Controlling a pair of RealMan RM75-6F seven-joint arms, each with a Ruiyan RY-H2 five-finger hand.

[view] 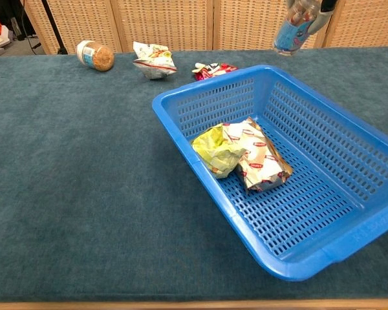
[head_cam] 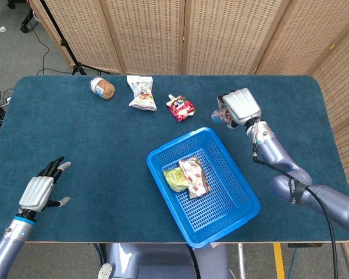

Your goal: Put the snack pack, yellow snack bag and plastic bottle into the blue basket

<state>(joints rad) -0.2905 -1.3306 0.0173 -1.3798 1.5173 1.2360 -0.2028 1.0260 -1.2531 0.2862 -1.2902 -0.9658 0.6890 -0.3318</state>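
Two of the three items are already in the basket (head_cam: pixel 244 204): the yellow bag (head_cam: pixel 174 179) and snack pack (head_cam: pixel 194 175) lie touching on its floor. Near the table's front left corner the left hand (head_cam: pixel 38 190) rests released, fingers spread. Farther back, the right hand (head_cam: pixel 239 106) grips the bottle (view: pixel 289 32), lifted just beyond the basket's far corner. I'd carry it inward over the bare mesh right of the packs, lower it, then let go, so it doesn't bounce off the rim.
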